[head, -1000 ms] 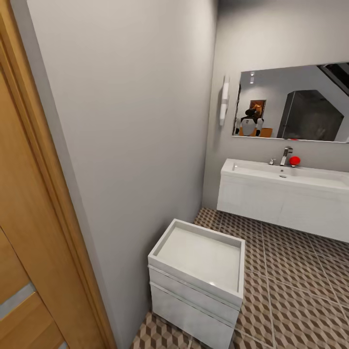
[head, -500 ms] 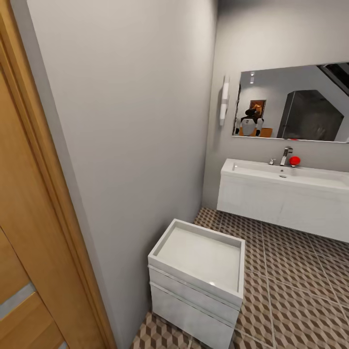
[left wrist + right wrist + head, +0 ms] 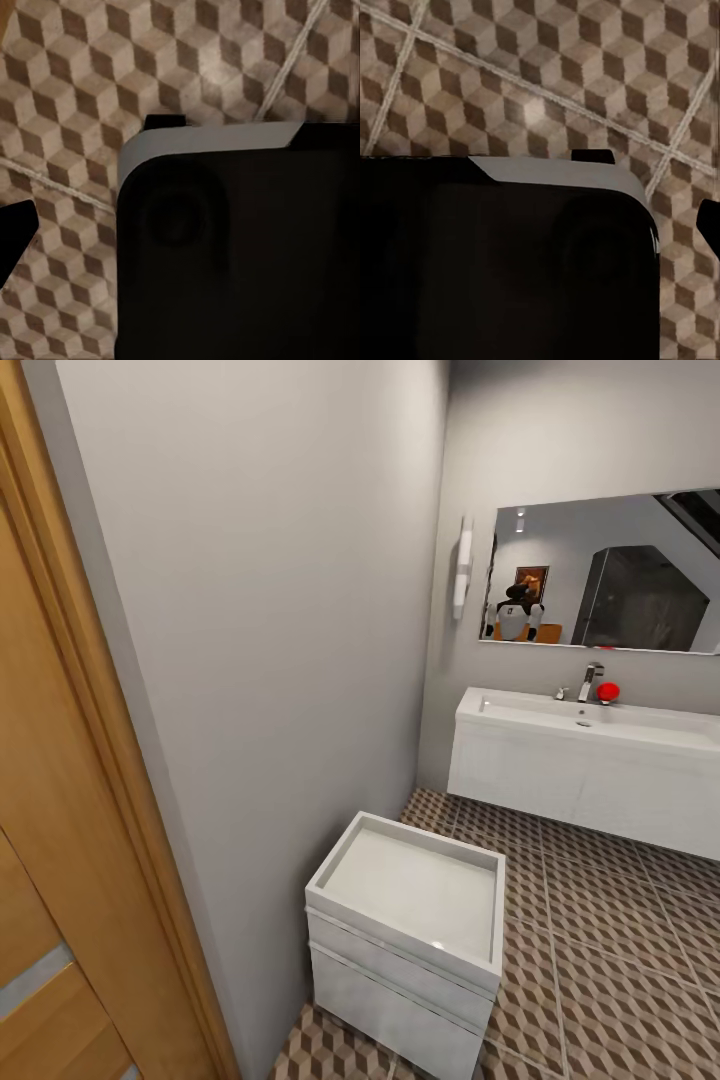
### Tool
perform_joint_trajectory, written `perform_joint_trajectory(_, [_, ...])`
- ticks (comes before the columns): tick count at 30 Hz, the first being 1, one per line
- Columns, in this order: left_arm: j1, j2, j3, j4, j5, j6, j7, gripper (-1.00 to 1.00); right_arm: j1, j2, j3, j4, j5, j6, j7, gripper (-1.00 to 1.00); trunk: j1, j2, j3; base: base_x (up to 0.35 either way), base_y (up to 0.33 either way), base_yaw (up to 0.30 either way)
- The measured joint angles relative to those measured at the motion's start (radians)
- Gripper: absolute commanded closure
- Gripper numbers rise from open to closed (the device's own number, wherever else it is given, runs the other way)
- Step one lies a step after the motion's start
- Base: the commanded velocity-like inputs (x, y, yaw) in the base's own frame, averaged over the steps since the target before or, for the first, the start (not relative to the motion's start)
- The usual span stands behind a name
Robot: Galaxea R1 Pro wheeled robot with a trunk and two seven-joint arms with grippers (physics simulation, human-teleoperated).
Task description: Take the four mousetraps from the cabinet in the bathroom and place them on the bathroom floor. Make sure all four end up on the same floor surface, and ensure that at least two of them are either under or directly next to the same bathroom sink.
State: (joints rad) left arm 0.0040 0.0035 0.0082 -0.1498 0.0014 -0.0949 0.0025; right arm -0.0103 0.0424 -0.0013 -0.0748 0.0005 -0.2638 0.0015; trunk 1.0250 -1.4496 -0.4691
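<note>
One bathroom sink (image 3: 590, 755), wall-hung at 2 o'clock, carries one chrome tap (image 3: 590, 680) and one red ball (image 3: 607, 691) beside it, under one mirror (image 3: 610, 572). One small white unit (image 3: 405, 940) stands at 6 o'clock on the bathroom floor (image 3: 620, 980), its recessed top bare. Both wrist views look down on cube-pattern tiles past dark robot housing; whether either arm's jaws are wide or narrow cannot be told.

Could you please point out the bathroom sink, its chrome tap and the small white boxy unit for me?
bathroom sink (image 3: 560, 760), head view, on its white front panel.
chrome tap (image 3: 590, 678), head view, on the upright spout.
small white boxy unit (image 3: 395, 970), head view, on its front face.
</note>
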Motion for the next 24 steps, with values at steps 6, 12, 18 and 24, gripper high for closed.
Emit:
perform_joint_trajectory(6, [-0.001,0.012,0.001,-0.205,0.0,0.002,0.004,-1.0,0.0,-0.001,0.001,-0.2,0.006,-0.041,-0.007,-1.0,0.0,0.0,0.0,0.0,0.0,0.0])
perform_joint_trajectory(12, [-0.001,0.043,0.003,-0.37,0.001,0.006,0.017,-1.0,0.0,-0.001,0.001,-0.411,0.007,0.094,-0.028,-1.0,0.0,0.0,0.0,0.0,0.0,0.0])
perform_joint_trajectory(18, [-0.001,0.065,0.009,-0.468,0.002,0.003,0.035,-1.0,-0.016,-0.003,0.002,-0.589,0.008,0.252,-0.064,-1.0,0.0,0.0,0.0,0.0,0.0,0.0])
perform_joint_trajectory(24, [-0.001,0.105,0.04,-0.479,0.014,-0.028,0.036,-1.0,-0.037,-0.007,0.003,-0.641,0.008,0.289,-0.075,-1.0,0.0,0.0,0.0,0.0,0.0,0.0])
